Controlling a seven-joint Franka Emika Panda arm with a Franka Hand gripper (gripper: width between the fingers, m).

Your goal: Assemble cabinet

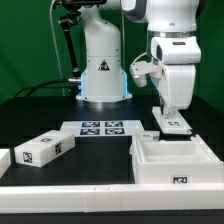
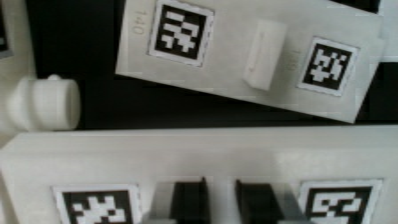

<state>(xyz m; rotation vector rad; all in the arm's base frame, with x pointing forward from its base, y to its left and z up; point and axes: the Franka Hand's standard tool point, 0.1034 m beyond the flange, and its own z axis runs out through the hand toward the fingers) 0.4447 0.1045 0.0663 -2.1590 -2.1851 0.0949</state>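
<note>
The large white cabinet box [image 1: 176, 163] stands at the exterior view's lower right, open side up, with a tag on its front wall. My gripper [image 1: 170, 117] is just behind it, low, shut on the raised ridge of a white tagged panel [image 1: 173, 126]. In the wrist view the dark fingers [image 2: 196, 203] clamp that ridge, with the panel's [image 2: 107, 165] tags on either side. A second white panel [image 2: 231, 60] with two tags and a raised ridge lies just beyond. Another white tagged piece [image 1: 45, 150] lies at the exterior view's left.
The marker board [image 1: 100, 128] lies flat in the middle, before the robot base [image 1: 103, 70]. A low white border [image 1: 60, 186] runs along the table's front and left. A white round knob [image 2: 45, 102] shows beside the second panel in the wrist view.
</note>
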